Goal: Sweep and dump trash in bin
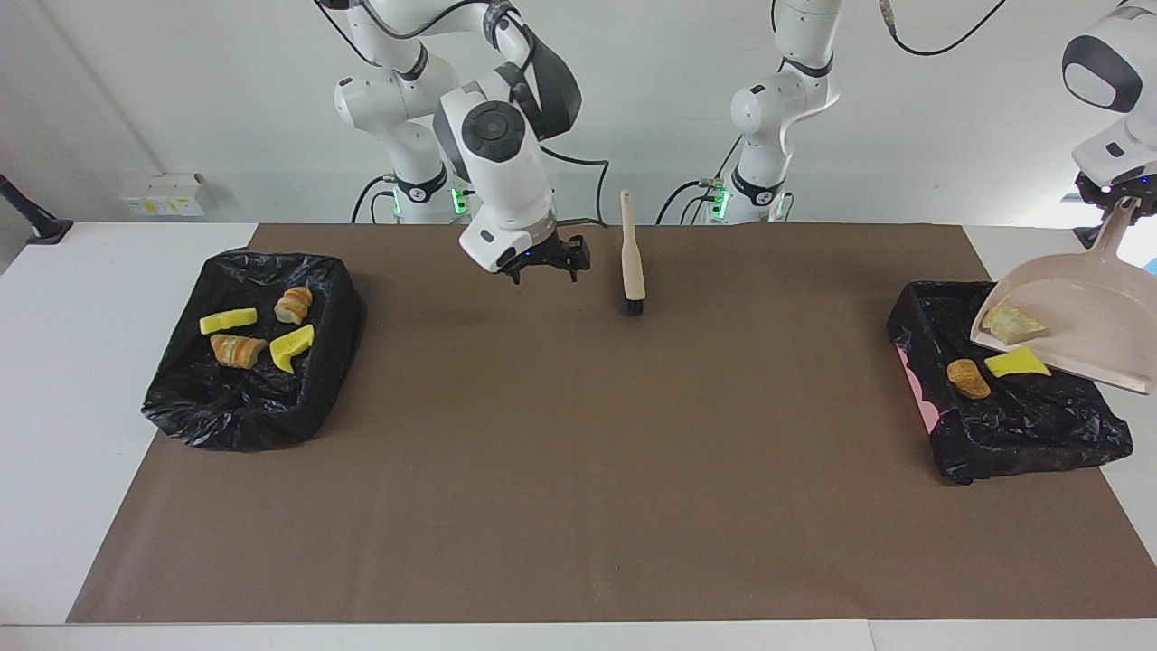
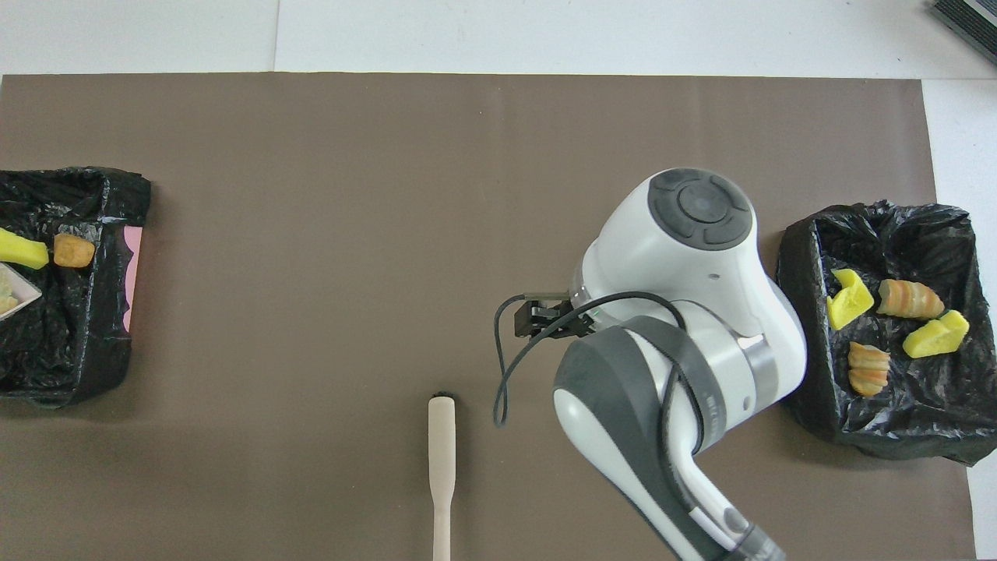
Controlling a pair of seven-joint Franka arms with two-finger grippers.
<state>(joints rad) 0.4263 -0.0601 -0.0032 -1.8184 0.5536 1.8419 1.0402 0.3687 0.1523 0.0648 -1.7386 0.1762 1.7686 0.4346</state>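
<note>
Lying in two black-lined bins, the trash is a mix of bright yellow sponge-like wedges and tan, orange and brown bread-like lumps. In the bin (image 1: 253, 380) at the right arm's end of the table sit four pieces: a flat yellow wedge (image 1: 228, 320), a notched yellow wedge (image 1: 292, 348), a striped orange-and-tan roll (image 1: 237, 350) and a paler striped roll (image 1: 294, 304), all apart from one another on the crinkled liner. In the bin (image 1: 1012, 425) at the left arm's end, a brown bread lump (image 1: 968, 379) and a yellow wedge (image 1: 1017, 363) lie just beside each other on the liner under the dustpan's lip. One pale crusty lump (image 1: 1010, 324) rests inside the beige dustpan (image 1: 1085, 316), which is tilted with its open mouth down over that bin. The left gripper (image 1: 1118, 193) is clamped on the dustpan's handle, holding the pan up in the air above the bin. The right gripper (image 1: 545, 265) hangs over bare brown mat between the brush and the bin at its own end, its fingers spread wide and holding nothing, touching nothing. The brush (image 1: 632, 256), beige with black bristles, lies by itself on the mat near the robots' edge, its bristle end pointing away from the robots.
</note>
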